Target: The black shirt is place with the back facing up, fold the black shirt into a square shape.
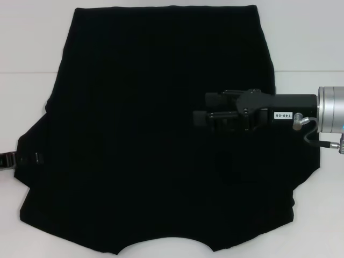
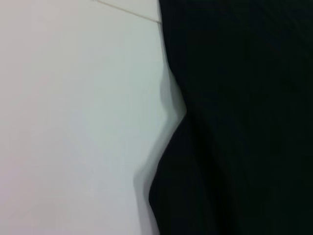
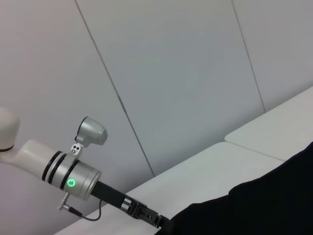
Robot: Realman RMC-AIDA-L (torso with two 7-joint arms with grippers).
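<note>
The black shirt (image 1: 150, 123) lies spread flat over most of the white table (image 1: 27, 43), with its curved neckline at the near edge. My right gripper (image 1: 201, 112) reaches in from the right and hovers above the shirt's right half, fingers apart, holding nothing. My left gripper (image 1: 7, 160) is at the tip of the shirt's left sleeve, and its dark fingers blend in with the black cloth. It also shows in the right wrist view (image 3: 155, 220) at the shirt's edge (image 3: 254, 210). The left wrist view shows only the shirt's edge (image 2: 234, 122) on the table (image 2: 73, 122).
A seam (image 1: 21, 72) crosses the table on both sides of the shirt. Bare table shows along the left edge, at the far corners and at the near corners. A panelled wall (image 3: 186, 73) stands behind the left arm (image 3: 73, 178).
</note>
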